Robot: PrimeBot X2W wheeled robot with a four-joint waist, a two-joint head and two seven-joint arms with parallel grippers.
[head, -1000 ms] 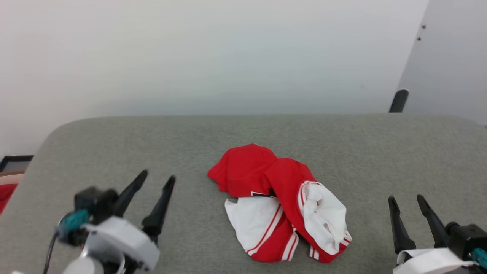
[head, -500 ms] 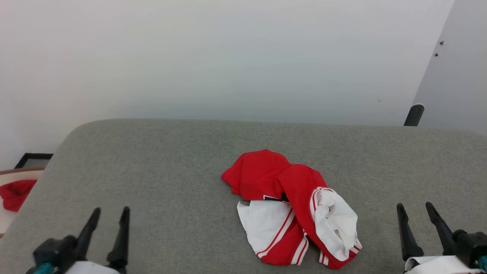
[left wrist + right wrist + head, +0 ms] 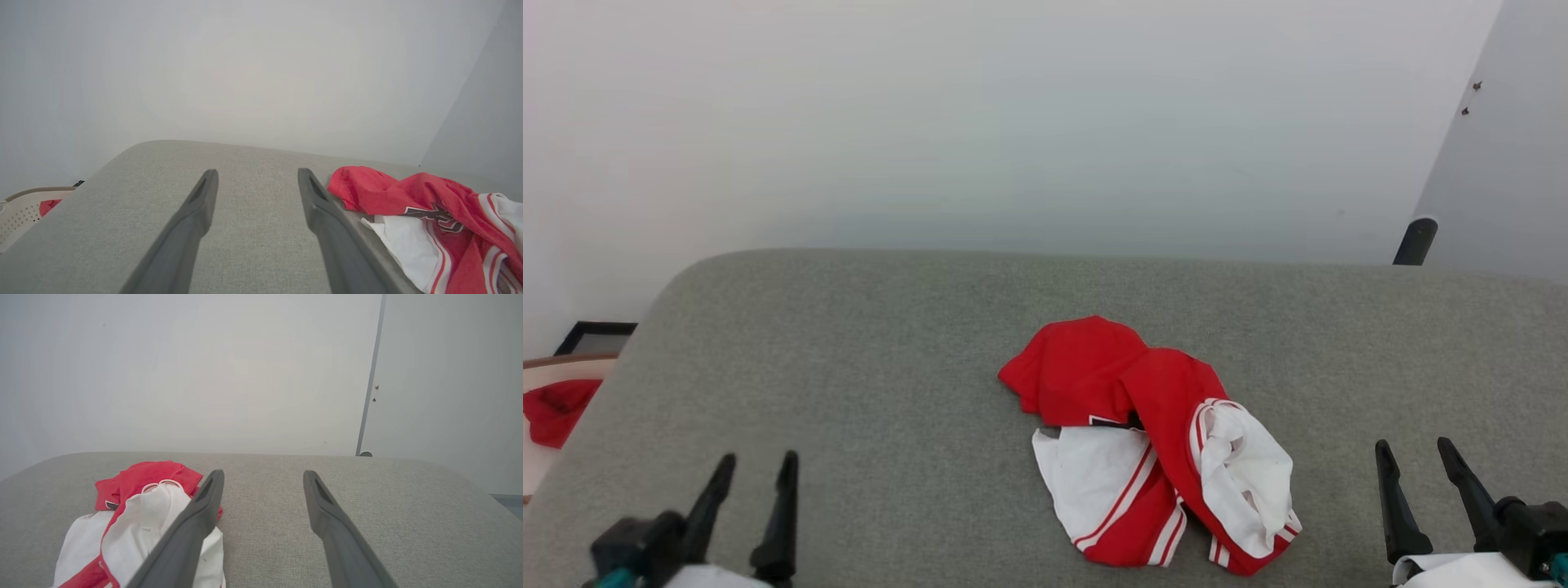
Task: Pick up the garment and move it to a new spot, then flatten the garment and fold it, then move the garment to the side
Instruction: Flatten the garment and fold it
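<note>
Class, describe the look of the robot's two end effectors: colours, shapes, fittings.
The left end effector and right end effector match: two long, dark, tapering fingers on a black block, a teal fitting, and a white wrist shell.

Bright, even, diffuse light; source can't be told. Pale wall (image 3: 1013, 122) is nearly washed out, w/ a greyer band just above far edge of grey woven-fabric worktop (image 3: 849, 367). Shadows are soft & faint: thin dark lines under folds of crumpled red-and-white jersey shirt (image 3: 1086, 367), whose white parts look close to blown out, w/ little texture. Head view is sharp mid-frame; left gripper (image 3: 756, 469) w/ two long dark fingers, at near left corner, looks slightly soft. Wrist views: wide-angle lens bows worktop's far edge; left & right gripper (image 3: 263, 472) fingers blur toward the lens.
</note>
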